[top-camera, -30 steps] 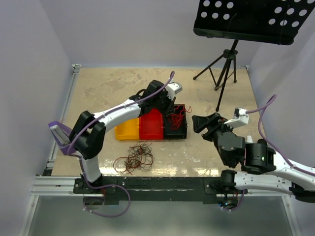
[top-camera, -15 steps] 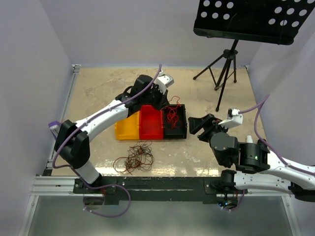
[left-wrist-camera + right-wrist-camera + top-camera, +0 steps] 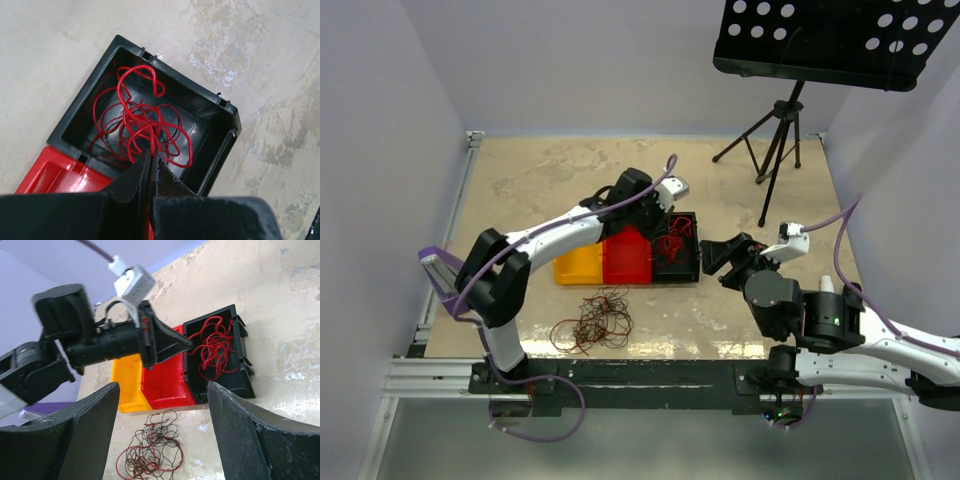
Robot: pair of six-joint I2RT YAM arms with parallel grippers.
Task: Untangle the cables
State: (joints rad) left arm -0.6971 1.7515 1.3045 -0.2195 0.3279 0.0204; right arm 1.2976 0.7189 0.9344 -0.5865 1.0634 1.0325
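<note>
Three small open-topped bins stood touching in a row on the mottled beige table (image 3: 540,180): yellow bin (image 3: 577,266) on the left, red bin (image 3: 626,258) in the middle, black bin (image 3: 675,276) on the right. A loose bundle of red wires (image 3: 672,240) lay inside the black bin, looped and curled over one another across its floor; the left wrist view showed only red strands there (image 3: 142,125). A second lot, the mixed tangle (image 3: 595,322) of red and dark brown-black wires, lay flat on the table nearer the arm bases, in front of the yellow and red bins and apart from them. The left gripper (image 3: 658,222) was reached out over the row, tips directly above the black bin at its edge next to the red bin. Its jaws were pressed fully together, no gap visible (image 3: 151,157); the tips overlapped the red loops in the wrist view, and whether a strand was pinched between them could not be told. The right gripper (image 3: 720,262) hung over bare table just to the right of the black bin, pointed toward the bins, jaws spread wide with nothing between them (image 3: 162,385). A black perforated music stand (image 3: 830,40) on a tripod stood at the far right corner
</note>
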